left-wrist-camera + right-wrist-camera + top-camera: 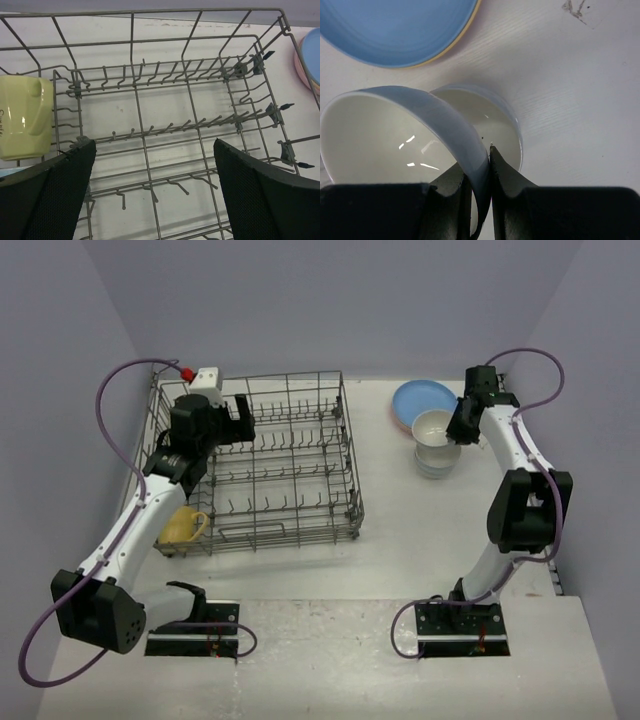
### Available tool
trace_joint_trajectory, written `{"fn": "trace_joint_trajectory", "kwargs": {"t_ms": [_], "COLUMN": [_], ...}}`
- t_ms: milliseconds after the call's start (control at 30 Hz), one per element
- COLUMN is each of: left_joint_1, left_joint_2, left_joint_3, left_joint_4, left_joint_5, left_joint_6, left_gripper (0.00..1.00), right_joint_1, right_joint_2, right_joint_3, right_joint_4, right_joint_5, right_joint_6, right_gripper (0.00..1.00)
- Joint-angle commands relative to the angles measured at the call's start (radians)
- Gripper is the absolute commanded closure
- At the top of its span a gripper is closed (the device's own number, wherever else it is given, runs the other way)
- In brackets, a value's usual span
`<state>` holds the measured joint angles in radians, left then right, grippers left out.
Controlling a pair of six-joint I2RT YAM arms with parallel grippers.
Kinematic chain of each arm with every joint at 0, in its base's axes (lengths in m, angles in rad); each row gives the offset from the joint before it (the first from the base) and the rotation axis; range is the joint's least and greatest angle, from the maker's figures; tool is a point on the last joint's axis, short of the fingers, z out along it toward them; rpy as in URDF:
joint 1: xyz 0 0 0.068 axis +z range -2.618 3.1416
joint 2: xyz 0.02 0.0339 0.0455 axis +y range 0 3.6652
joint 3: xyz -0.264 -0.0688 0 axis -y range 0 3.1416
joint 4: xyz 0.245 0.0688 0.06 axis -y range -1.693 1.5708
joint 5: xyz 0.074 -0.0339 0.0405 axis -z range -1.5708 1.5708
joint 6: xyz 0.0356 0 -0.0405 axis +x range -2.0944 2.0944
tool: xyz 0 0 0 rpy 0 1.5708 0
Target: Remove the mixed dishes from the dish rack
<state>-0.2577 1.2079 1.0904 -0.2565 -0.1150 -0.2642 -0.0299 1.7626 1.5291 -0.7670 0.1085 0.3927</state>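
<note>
Your right claw (479, 164) pinches a small white bowl (380, 135) by its rim, while your left claw (152, 145) hangs spread over the grey wire dish rack (132, 42).

- Dish rack (290, 455): was grey wire throughout.
- Yellow mug (178, 526): was warm yellow.
- Yellow-green mug (22, 120): was pale and glossy, with dark lettering.
- Blue plate (420, 397): was light blue with faint concentric rings.
- Orange-yellow plate (452, 47): showed an orange-yellow rim.
- Pink plate (299, 65): showed a pale pink edge.
- White bowl (433, 428): was creamy white inside.
- Table (440, 530): was white, with a small dark scuff.
- Walls (300, 300): were pale lavender.
- Cables (140, 363): were purple.
- Arms (130, 520): were white with black joints.
</note>
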Motion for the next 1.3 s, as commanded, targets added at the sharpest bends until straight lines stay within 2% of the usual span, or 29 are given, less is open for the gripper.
{"fn": "trace_joint_trajectory", "kwargs": {"t_ms": [0,100,200,367,500,600,633,700,867,1167,1233,1267], "left_joint_1": [0.003,0.003,0.003,0.003,0.003,0.003,0.003,0.003,0.003,0.003,0.003,0.003], "left_joint_2": [-0.044,-0.047,-0.056,-0.062,-0.070,-0.080,-0.084,-0.085,-0.091,-0.097,-0.097,-0.097], "left_joint_3": [-0.012,-0.018,-0.026,-0.030,-0.032,-0.034,-0.035,-0.035,-0.038,-0.037,-0.037,-0.037], "left_joint_4": [-0.009,-0.030,-0.033,-0.030,-0.036,-0.033,-0.032,-0.033,-0.030,-0.029,-0.029,-0.030], "left_joint_5": [0.025,0.028,0.035,0.046,0.048,0.046,0.048,0.052,0.063,0.064,0.066,0.063], "left_joint_6": [-0.087,-0.107,-0.122,-0.125,-0.127,-0.125,-0.125,-0.125,-0.122,-0.115,-0.113,-0.113], "left_gripper": [0.00,0.00,0.00,0.00,0.00,0.00,0.00,0.00,0.00,0.00,0.00,0.00], "right_joint_1": [-0.019,-0.027,-0.030,-0.028,-0.030,-0.030,-0.030,-0.030,-0.030,-0.030,-0.030,-0.028], "right_joint_2": [0.017,0.026,0.038,0.035,0.015,-0.018,-0.040,-0.063,-0.117,-0.152,-0.161,-0.166], "right_joint_3": [0.009,-0.027,-0.049,-0.096,-0.127,-0.150,-0.155,-0.156,-0.141,-0.098,-0.104,-0.110], "right_joint_4": [0.080,0.096,0.120,0.178,0.195,0.198,0.196,0.183,0.155,0.098,0.097,0.101], "right_joint_5": [0.063,0.080,0.034,-0.038,-0.041,-0.029,-0.030,-0.010,0.007,0.068,0.066,0.045], "right_joint_6": [0.018,0.020,0.008,-0.008,0.008,0.020,0.020,0.029,0.044,0.060,0.063,0.061], "right_gripper": [1.00,1.00,1.00,0.94,0.75,0.69,0.61,0.58,0.41,0.31,0.34,0.40]}}
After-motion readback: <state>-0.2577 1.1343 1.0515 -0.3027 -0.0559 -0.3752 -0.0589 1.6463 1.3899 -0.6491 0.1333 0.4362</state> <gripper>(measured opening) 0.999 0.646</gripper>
